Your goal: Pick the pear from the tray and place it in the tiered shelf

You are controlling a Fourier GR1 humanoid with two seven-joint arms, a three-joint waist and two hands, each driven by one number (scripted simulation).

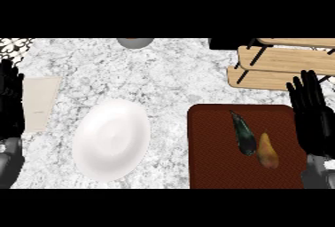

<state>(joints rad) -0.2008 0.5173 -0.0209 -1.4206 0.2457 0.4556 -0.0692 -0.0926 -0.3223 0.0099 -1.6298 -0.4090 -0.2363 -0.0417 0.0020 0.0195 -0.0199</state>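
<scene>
Black right hand flat, fingers straight, beside pear on tray

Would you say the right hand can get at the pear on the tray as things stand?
Probably yes: the right hand is open just beside the pear, nothing lies between them, and the dark vegetable sits on the pear's far side.

No legible text or labels anywhere

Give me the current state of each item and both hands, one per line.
pear: lying on the tray, not held.
dark vegetable: lying beside the pear.
tray: flat on the counter.
tiered shelf: no pear on it.
plate: bare.
right hand: open.
left hand: open.
</scene>
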